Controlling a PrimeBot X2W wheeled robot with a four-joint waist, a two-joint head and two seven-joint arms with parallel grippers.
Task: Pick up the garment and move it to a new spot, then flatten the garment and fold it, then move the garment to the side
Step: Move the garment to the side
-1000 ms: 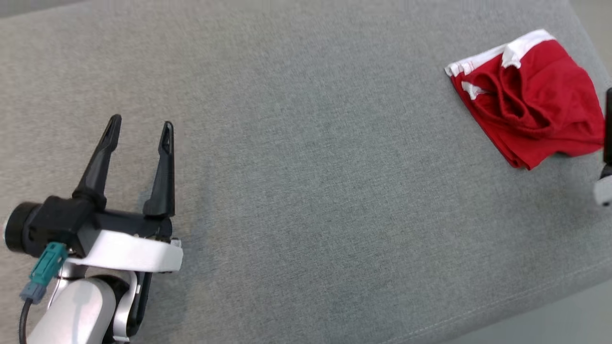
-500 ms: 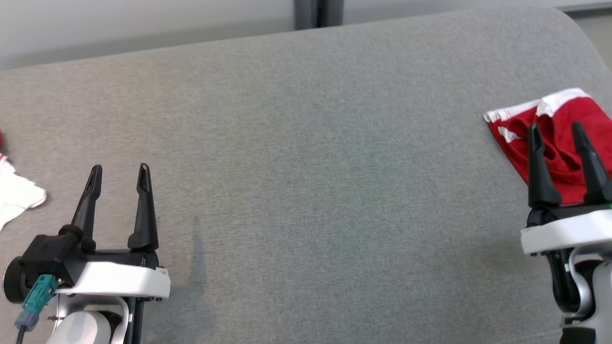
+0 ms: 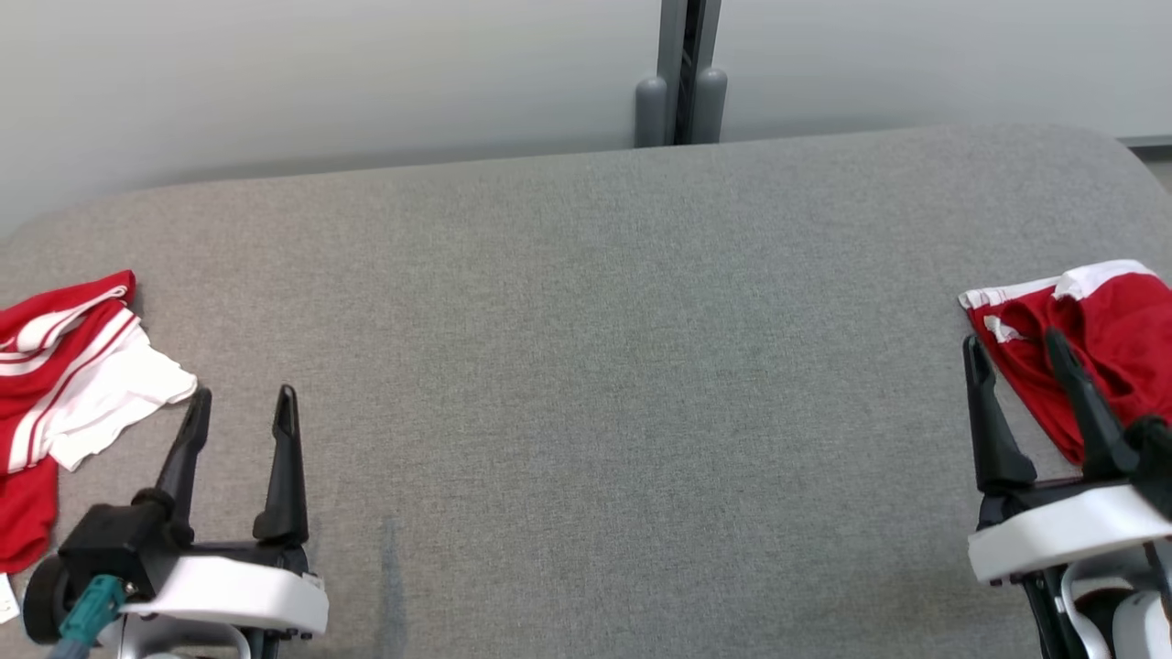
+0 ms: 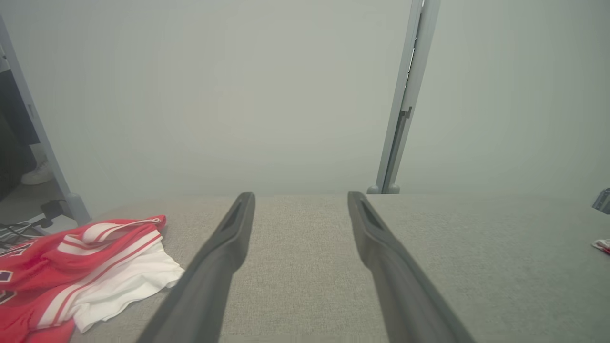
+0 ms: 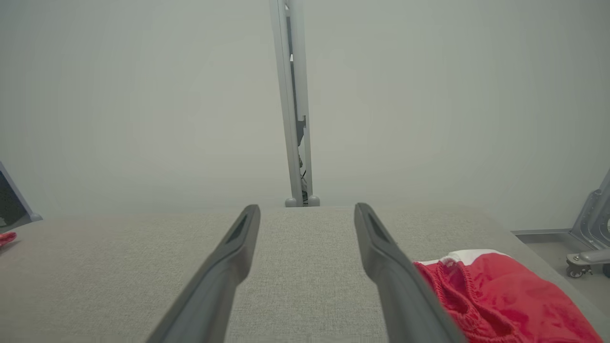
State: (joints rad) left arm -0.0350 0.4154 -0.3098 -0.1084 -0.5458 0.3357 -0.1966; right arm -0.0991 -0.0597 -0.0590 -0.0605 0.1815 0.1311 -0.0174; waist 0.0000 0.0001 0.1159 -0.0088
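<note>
Head view — right garment (image 3: 1128, 328), waistband (image 3: 1099, 274) toward wall (image 3: 366, 82).

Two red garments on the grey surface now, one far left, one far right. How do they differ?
The left garment carries white stripes and a broad white panel. The right garment is nearly all red, with a narrow white band along its far edge. The left garment lies loose and sprawled, its layers fanned out, while the right garment sits in a compact, bunched fold. Both are red and white, and both rest on the grey surface.
</note>
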